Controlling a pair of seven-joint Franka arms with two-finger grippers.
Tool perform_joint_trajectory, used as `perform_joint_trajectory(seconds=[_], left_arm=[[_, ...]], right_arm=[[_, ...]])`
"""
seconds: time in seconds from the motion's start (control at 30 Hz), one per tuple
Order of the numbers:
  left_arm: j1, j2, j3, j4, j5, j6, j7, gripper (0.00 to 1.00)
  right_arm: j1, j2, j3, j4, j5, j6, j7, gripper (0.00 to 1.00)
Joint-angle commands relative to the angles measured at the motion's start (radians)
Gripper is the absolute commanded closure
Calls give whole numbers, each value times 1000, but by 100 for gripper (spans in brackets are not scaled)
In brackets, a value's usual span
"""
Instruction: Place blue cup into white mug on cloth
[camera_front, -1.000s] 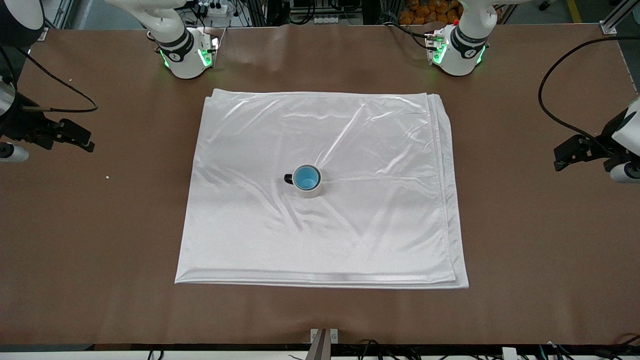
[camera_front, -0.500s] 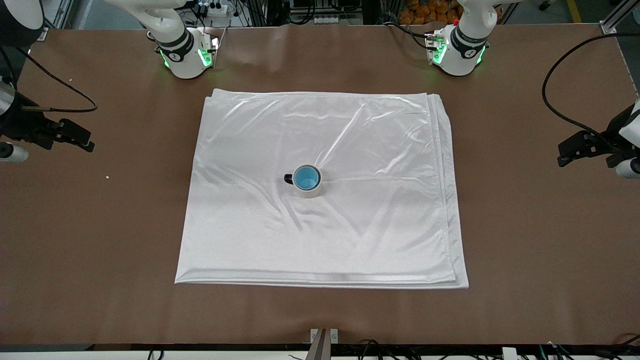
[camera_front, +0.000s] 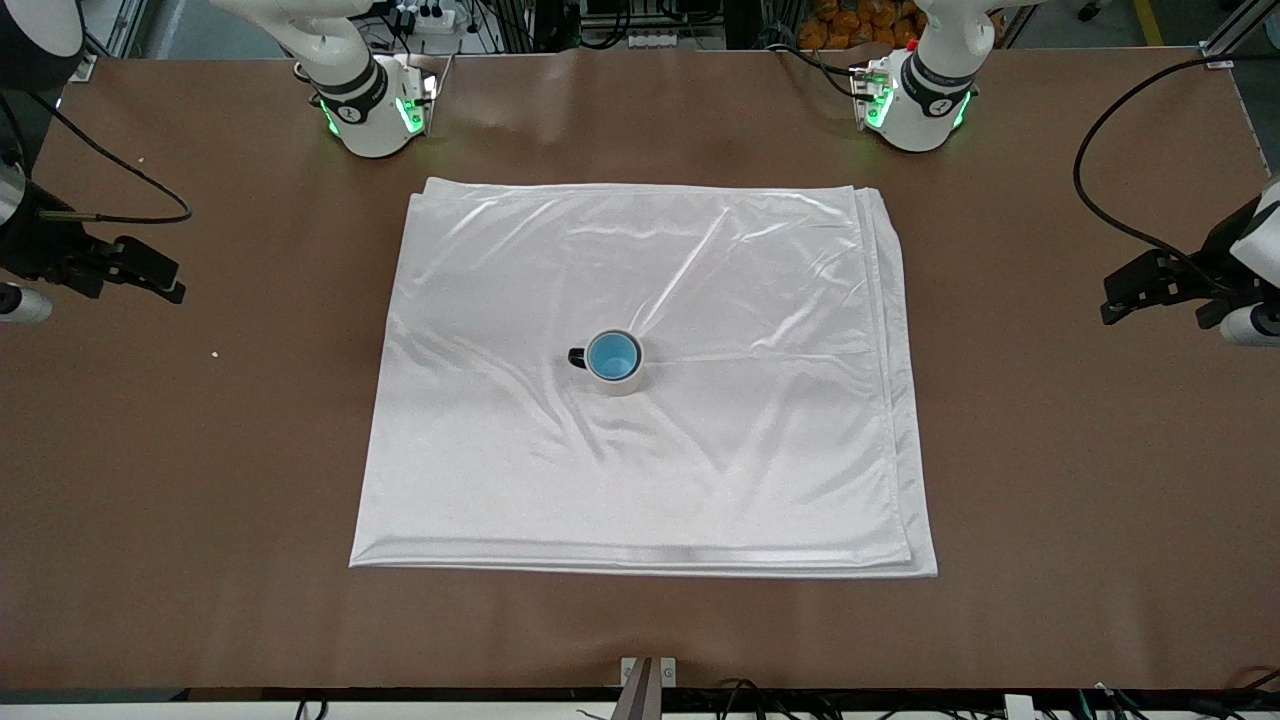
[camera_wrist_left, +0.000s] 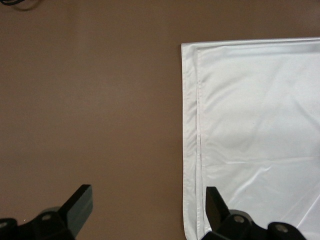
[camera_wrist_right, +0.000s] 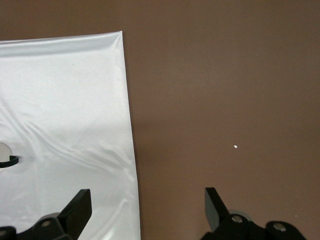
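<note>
The cloth (camera_front: 700, 470) lies spread on the middle of the brown table. The white mug (camera_front: 625, 384) stands upright near the cloth's middle, its dark handle toward the right arm's end. The blue cup (camera_front: 613, 356) sits inside the mug, and only its bright blue interior shows. My right gripper (camera_front: 165, 280) is open and empty over bare table at the right arm's end. In the right wrist view (camera_wrist_right: 147, 207) it hangs over the cloth's edge (camera_wrist_right: 65, 100), with a sliver of the mug (camera_wrist_right: 3, 149) at the border. My left gripper (camera_front: 1120, 295) is open and empty at the left arm's end. In the left wrist view (camera_wrist_left: 147, 207) it hangs over the cloth's layered edge (camera_wrist_left: 250, 110).
Both arm bases (camera_front: 375, 110) (camera_front: 915, 100) stand along the table's edge farthest from the front camera. Black cables (camera_front: 120, 180) (camera_front: 1110, 210) loop over the table at each end. A small white crumb (camera_front: 214, 353) lies near the right gripper. A metal bracket (camera_front: 647, 670) sits at the nearest edge.
My left gripper has shifted slightly toward the cloth and the bases' edge of the table. My right gripper has barely moved. The mug, cup and cloth are unchanged.
</note>
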Motion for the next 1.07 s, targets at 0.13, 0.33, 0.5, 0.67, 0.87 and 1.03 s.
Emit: perform_joint_trajectory(seconds=[0.13,0.33,0.5,0.67,0.87,1.03], left_arm=[[10,-38,-11,-17,-26,-8,22,0],[9,-45,-11,-17,-34,-9,19,0],[10,-51,-11,-16,-35,-11,19,0],[9,-51,-13,-14,-34,-19,17,0],[10,-50,-26,-16,-34,-19,17,0],[10,-50,-26,-16,-34,-19,16,0]], right_arm=[[0,-14,-3,4,-4,-6,12,0],[0,-14,-4,4,-4,-6,12,0],[0,-14,-4,4,-4,-6,12,0],[0,-14,-4,4,-4,-6,12,0],[0,-14,-4,4,-4,-6,12,0],[0,-14,-4,4,-4,-6,12,0]])
